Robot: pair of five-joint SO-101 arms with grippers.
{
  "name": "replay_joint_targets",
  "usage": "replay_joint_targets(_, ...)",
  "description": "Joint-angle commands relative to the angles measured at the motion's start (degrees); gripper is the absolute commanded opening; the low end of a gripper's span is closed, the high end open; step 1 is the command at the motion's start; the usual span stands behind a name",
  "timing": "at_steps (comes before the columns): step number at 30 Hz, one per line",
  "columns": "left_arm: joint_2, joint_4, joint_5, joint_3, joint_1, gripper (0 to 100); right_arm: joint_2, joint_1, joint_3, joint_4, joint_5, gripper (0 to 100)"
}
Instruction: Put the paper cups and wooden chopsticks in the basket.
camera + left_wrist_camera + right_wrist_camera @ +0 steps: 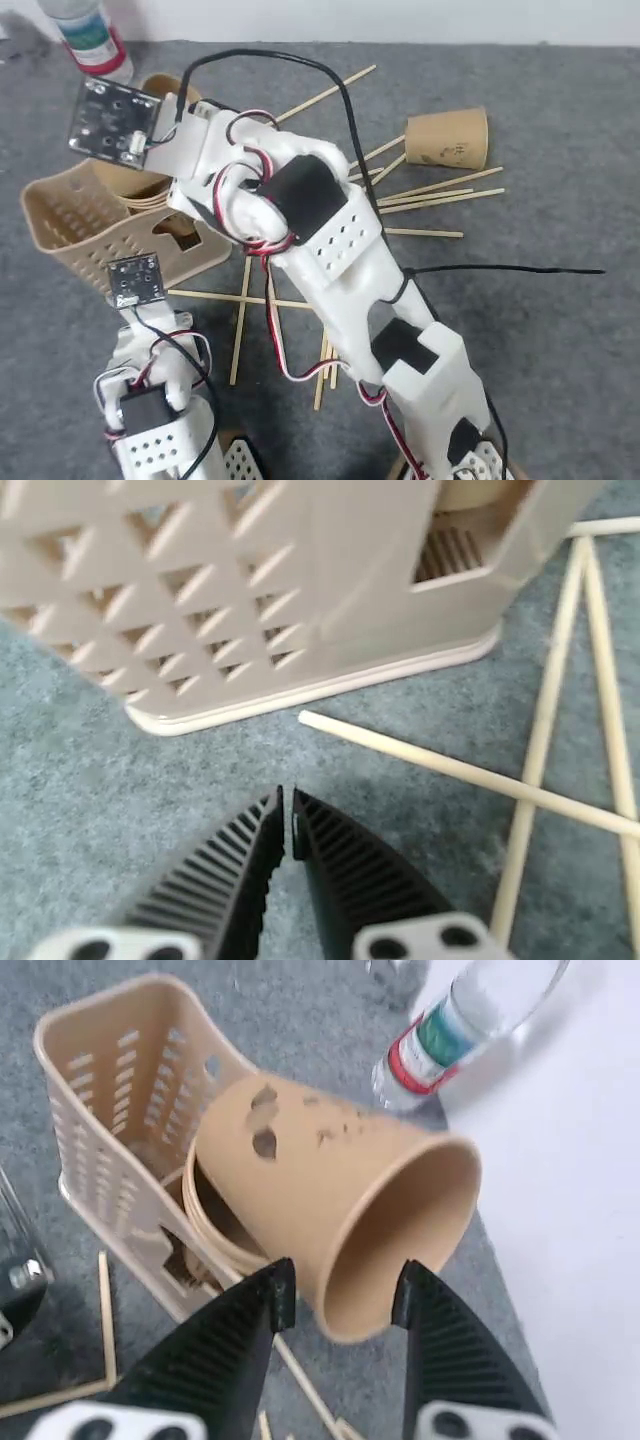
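Basket (62, 218): tan lattice, at the left of the grey mat (560, 330). A plastic bottle (90, 35) stands just behind the basket's far end.

Left gripper (287, 815): low over the mat, just in front of the basket's near wall. Fingers nearly pinched together, nothing between them. One chopstick (450, 770) lies on the mat with its end close to the basket's base, crossed by two more.

Right gripper (345, 1285): above the basket's right end. Fingers part open either side of a paper cup (320, 1190) near its rim. Cup tilted on its side, mouth facing away from the basket interior. Below it, nested cups (200, 1222) sit inside the basket.

Right of the basket: crossed chopsticks (240, 310) flat on the mat, touching one another. Farther right of the basket, more chopsticks (440, 192) are fanned out. A second paper cup (447, 138) lies on its side, well apart from the basket, just behind that fan.
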Motion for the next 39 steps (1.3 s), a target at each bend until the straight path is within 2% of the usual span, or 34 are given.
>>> replay_joint_targets(1, -1.05, -0.35, 0.35, -0.31, 1.76, 2, -0.66, -1.45, -0.97, -3.21, -0.70, 17.7)
replay_joint_targets(11, -1.14, -1.05, 0.09, -0.66, 1.67, 2, -0.40, -2.68, -0.44, -9.01, -0.70, 17.7)
replay_joint_targets(16, -1.05, -14.42, 0.00, -0.31, 0.18, 2, 1.98, -3.38, -0.97, -5.58, -0.62, 17.7)
replay_joint_targets(21, -1.14, -16.79, 0.26, -0.31, -6.68, 2, 1.98, -3.30, -0.97, -4.44, -0.62, 17.7)
replay_joint_targets(26, -1.14, -25.05, 0.09, -0.31, -7.21, 2, 2.59, -4.00, -0.53, -6.73, -0.70, 17.7)
replay_joint_targets(31, -1.05, -21.80, -0.09, -0.31, -7.47, 2, 2.59, -6.46, -0.53, -8.66, -0.70, 17.6)
replay_joint_targets(35, -1.05, -23.56, -4.48, -0.22, -11.52, 2, 3.30, -8.31, -0.88, -9.63, -0.62, 17.6)
replay_joint_targets(39, -1.05, -23.47, -4.40, -0.22, -10.29, 2, 3.82, -8.48, -0.97, -9.80, -0.62, 17.6)
